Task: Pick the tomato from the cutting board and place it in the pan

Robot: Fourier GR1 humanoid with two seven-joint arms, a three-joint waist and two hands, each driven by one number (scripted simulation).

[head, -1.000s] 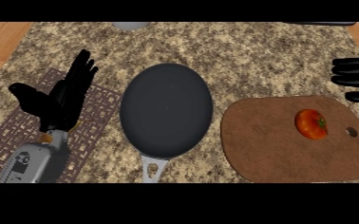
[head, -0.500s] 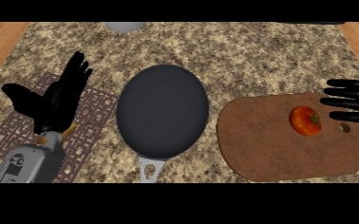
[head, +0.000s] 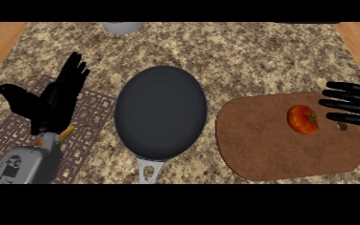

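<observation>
A red tomato lies on the right half of the brown cutting board. The dark round pan sits in the middle of the counter, its grey handle pointing toward me. My right hand enters from the right edge with straight fingers, just right of the tomato and apart from it; only its fingers show. At the left, my left hand rests open with its fingers up, over a woven mat.
A brown woven mat lies under the left hand. A grey round object shows at the counter's far edge. Wooden strips border the granite counter at the left and right.
My right hand has come down and left toward the tomato. The whole view has shifted slightly left. The left hand has stayed as it was.
</observation>
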